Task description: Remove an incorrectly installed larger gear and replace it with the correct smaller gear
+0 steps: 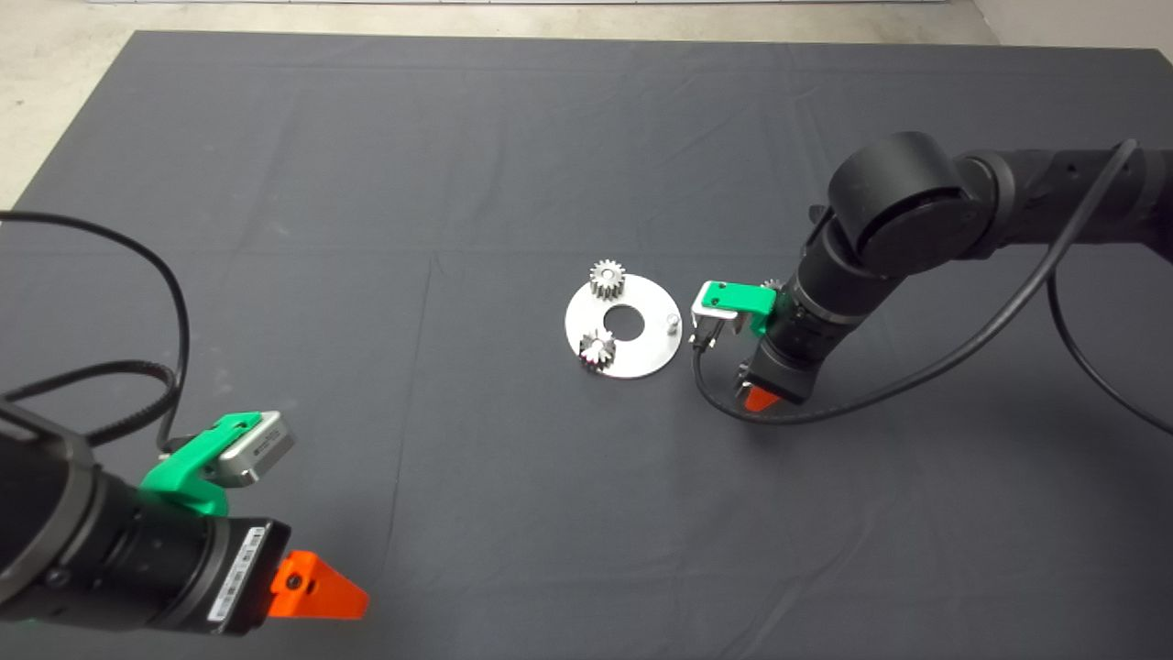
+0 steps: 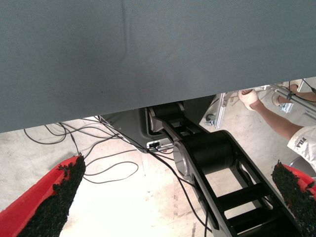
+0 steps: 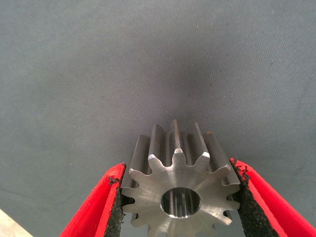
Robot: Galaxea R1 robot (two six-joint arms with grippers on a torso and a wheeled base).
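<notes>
Presently: bench point(image 1: 275, 137) covered by dark mat | left gripper point(image 1: 316, 587) parked at lower left, jaws apart | right gripper point(image 1: 761, 396) held low just right of round plate point(image 1: 646, 353), jaws clamped on larger gear point(image 3: 148, 190) | two small gears point(image 1: 606, 278) point(image 1: 596, 349) seated on plate | one pin point(image 1: 672, 321) bare.

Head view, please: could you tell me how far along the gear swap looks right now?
Done: one small pin on the round silver plate stands bare. In hand: the right hand grips a shiny steel gear with big pointed teeth, beside the plate. Left: nothing sits on that pin yet. The left hand waits open at lower left.
</notes>
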